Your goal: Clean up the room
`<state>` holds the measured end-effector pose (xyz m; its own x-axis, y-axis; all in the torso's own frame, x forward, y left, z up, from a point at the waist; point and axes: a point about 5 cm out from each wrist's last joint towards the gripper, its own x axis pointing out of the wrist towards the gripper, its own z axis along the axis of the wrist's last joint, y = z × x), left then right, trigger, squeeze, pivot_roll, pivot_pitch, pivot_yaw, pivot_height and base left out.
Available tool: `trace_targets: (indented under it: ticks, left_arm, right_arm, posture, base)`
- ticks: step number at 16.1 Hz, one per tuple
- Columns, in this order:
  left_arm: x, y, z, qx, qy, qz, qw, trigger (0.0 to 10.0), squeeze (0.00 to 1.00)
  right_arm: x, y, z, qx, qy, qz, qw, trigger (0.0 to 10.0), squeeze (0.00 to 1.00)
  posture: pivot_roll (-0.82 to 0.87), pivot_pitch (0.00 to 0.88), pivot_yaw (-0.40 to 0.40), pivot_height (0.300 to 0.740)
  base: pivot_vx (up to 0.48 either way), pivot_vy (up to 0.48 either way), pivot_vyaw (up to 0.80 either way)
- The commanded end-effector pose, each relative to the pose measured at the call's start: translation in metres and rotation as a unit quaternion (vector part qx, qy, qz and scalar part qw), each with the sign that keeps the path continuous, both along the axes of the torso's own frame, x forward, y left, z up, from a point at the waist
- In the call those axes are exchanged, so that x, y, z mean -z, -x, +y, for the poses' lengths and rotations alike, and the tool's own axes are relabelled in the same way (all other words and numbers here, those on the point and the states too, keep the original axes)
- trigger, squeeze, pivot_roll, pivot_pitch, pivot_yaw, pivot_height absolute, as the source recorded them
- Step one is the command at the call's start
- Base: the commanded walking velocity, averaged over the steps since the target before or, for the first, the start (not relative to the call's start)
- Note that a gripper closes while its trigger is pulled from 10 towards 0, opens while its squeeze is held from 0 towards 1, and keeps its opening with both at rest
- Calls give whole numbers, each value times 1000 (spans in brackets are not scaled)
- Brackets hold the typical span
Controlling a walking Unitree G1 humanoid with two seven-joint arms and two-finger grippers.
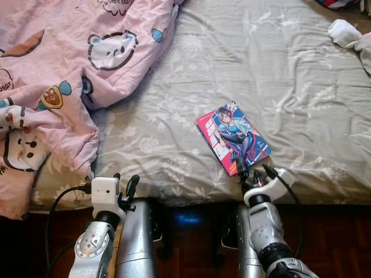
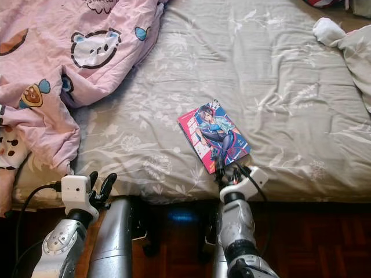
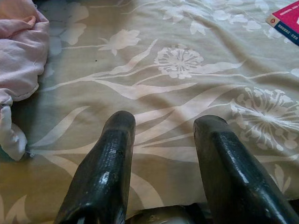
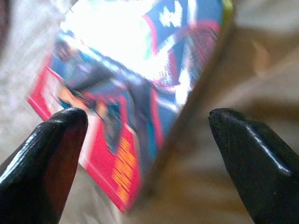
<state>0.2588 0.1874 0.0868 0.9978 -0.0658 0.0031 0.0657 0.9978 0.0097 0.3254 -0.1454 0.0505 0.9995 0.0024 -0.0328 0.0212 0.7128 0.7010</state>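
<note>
Glossy pink-and-blue illustrated book (image 1: 233, 138) lies flat on grey floral bedsheet (image 1: 290, 75), right gripper (image 1: 255, 172) spread apart at its near corner; straddle one edge squarely before closing, left gripper (image 1: 124, 184) apart, idle.

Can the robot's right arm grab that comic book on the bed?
Probably yes. The right gripper is open and already at the near corner of the comic book, which lies flat on the grey bedsheet with nothing between them.
</note>
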Motion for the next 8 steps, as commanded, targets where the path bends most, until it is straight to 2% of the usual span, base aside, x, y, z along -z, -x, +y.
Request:
trace_targets:
  ticks: [1,2,4,8]
  left_arm:
    - [9,7,5,-7,-2,24,1000,10000,0]
    - [9,7,5,-7,-2,24,1000,10000,0]
    - [9,6,4,-6,-1,25,1000,10000,0]
    - [9,8,3,-3,-1,26,1000,10000,0]
  right_arm:
    - [1,4,-3,16,-11,-9,1000,10000,0]
    - [-8,1,-4,23,-14,-34,999,10000,0]
    - [-11,1,-4,25,-17,-45,999,10000,0]
    - [2,2,-3,19,-16,-3,1000,10000,0]
  posture:
    - [184,493,20,587]
    - [184,493,20,587]
    - [178,492,19,587]
    - [192,500,24,587]
  base:
    - [0,0,0]
    - [0,0,0]
    - [0,0,0]
    - [0,0,0]
